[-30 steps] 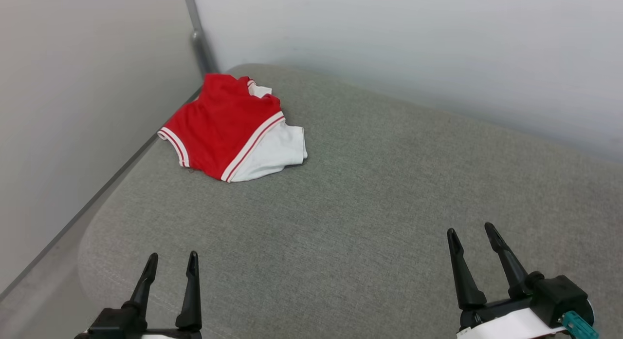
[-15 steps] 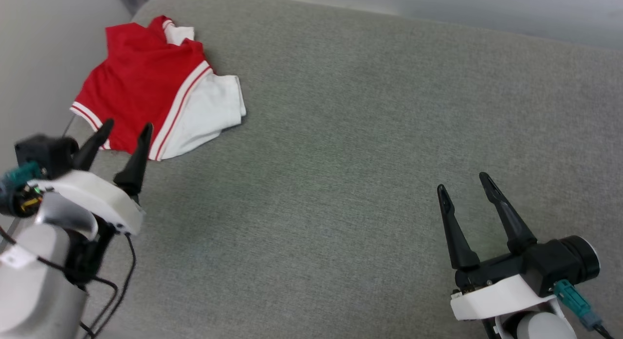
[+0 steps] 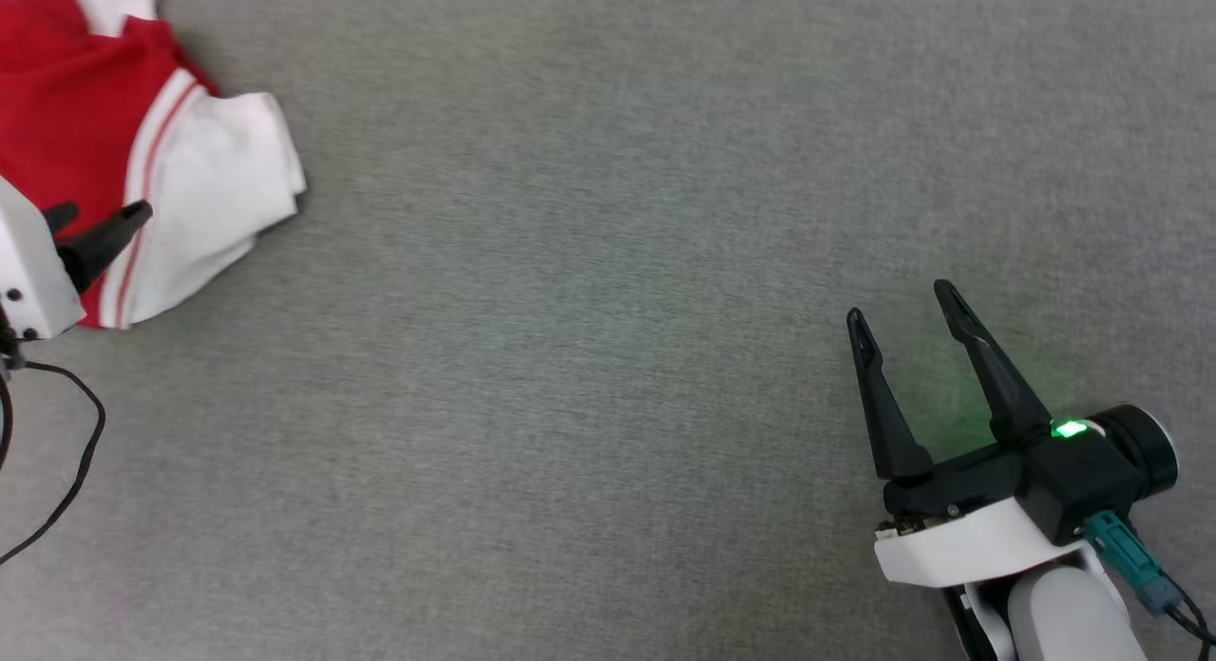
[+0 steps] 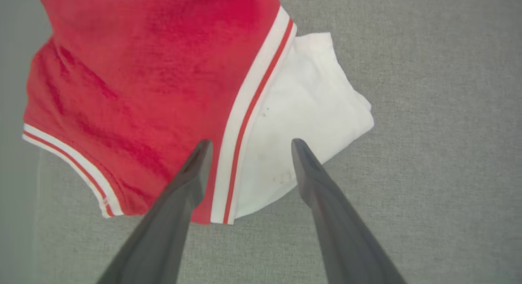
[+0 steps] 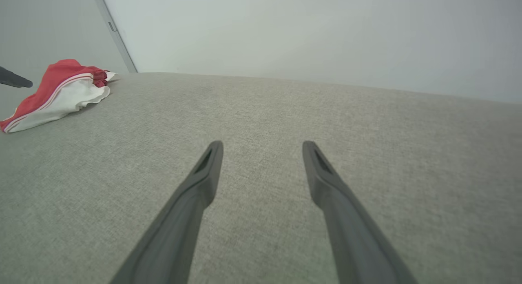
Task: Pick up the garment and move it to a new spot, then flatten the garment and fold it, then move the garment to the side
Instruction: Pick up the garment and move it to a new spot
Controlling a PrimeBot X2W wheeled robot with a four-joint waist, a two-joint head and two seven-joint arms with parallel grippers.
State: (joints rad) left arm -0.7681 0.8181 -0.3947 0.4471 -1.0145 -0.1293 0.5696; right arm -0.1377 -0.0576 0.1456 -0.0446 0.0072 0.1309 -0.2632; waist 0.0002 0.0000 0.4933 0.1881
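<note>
Left wrist view: seeing the left tool (image 4: 251, 142) hanging wide open over the garment (image 4: 142, 84), straddling its striped seam. Lying bunched up at the left side of the grey cushion (image 3: 608, 357). Also spotting the right tool (image 3: 898, 300) sitting open, well apart from it.

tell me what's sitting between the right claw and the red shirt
Nothing. The grey cushion between the right claw and the garment is bare, as seen in the head view and the right wrist view.

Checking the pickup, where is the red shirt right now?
The garment lies bunched at the head view's upper left on the grey cushion, under the open left hand.
</note>
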